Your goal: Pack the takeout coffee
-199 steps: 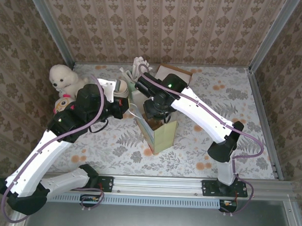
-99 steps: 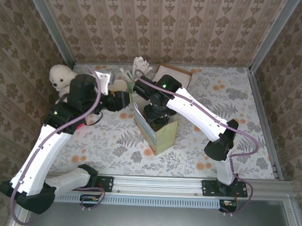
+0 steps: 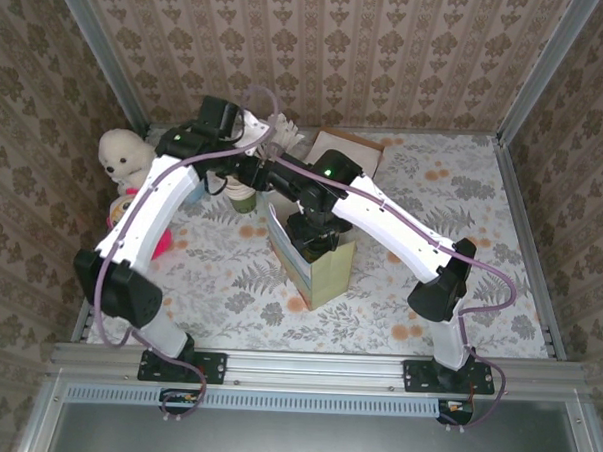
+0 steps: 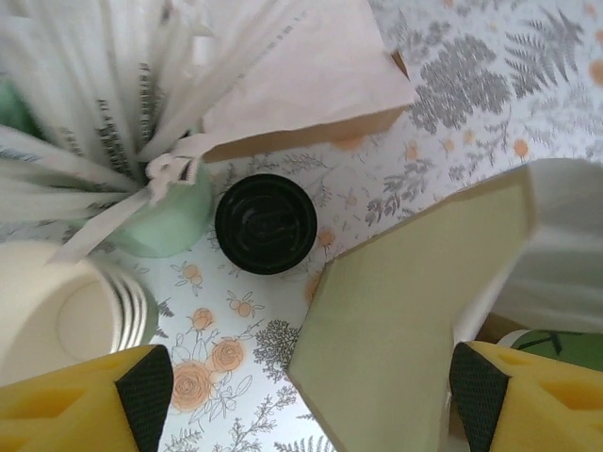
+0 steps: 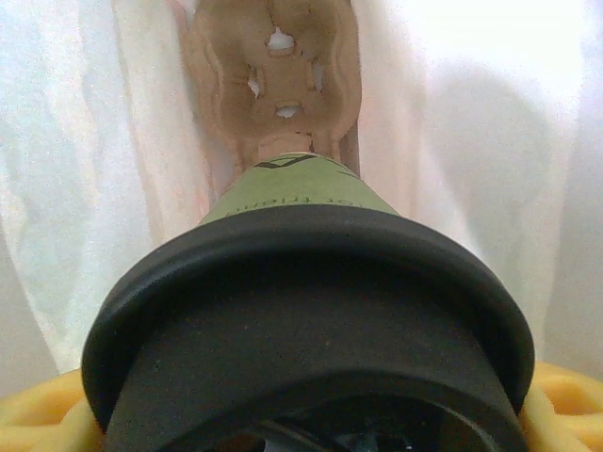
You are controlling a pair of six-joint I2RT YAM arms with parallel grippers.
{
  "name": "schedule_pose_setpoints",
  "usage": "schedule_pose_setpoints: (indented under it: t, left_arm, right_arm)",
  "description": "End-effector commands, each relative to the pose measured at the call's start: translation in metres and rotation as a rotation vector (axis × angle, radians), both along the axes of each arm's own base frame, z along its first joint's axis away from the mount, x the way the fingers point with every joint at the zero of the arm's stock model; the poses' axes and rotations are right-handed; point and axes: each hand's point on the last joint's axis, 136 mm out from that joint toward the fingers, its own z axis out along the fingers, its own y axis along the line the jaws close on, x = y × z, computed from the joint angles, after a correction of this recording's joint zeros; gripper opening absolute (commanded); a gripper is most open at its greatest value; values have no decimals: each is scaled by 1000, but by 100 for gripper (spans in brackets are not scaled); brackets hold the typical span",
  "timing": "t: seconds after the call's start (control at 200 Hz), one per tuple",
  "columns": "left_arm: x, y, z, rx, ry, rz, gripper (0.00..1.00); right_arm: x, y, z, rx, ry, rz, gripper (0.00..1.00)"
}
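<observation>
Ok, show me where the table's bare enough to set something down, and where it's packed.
Widest bare patch: table to the right of the paper bag, out to the right rail, though the right arm crosses above it. Another lies near-left, between the bag and the front rail. Crowded: far-left corner, with plush toy, cup stack, black lid and cardboard box.

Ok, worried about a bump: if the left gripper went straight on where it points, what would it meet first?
Most likely the round black lid on the table, almost dead ahead of the open left gripper; the paper bag lies close beside that line, depth unclear.
</observation>
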Motion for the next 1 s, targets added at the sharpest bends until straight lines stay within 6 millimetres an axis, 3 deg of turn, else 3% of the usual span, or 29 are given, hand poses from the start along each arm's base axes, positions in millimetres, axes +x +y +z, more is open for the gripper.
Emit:
schedule_pose_setpoints:
  t: [0.0,0.185,0.365,0.605,0.685,0.835,1.0]
  left_arm:
    - [-14,-14,20,-39,-38,-189,80]
    - [-19,-28,12,-74,-10,-300,80]
    - [-23,-38,25,-165,-27,-364,83]
    - [-4,-39,2,-73,-55,-348,79]
    - [-3,-40,1,-76,-54,-355,71]
    - [-4,-44,5,-105,-54,-355,41]
    - [-8,-44,4,-111,-38,-364,24]
  right_arm:
    - [-18,-18,5,-43,50,26,58]
    - [-18,-18,6,-31,43,27,58]
    - [-19,-19,6,-23,36,34,58]
    - [-22,-20,6,-25,48,43,57]
    - [-23,-19,3,-28,61,42,57]
    - [-23,-14,-8,-39,103,53,57]
    - [-17,-7,-15,-62,119,51,58]
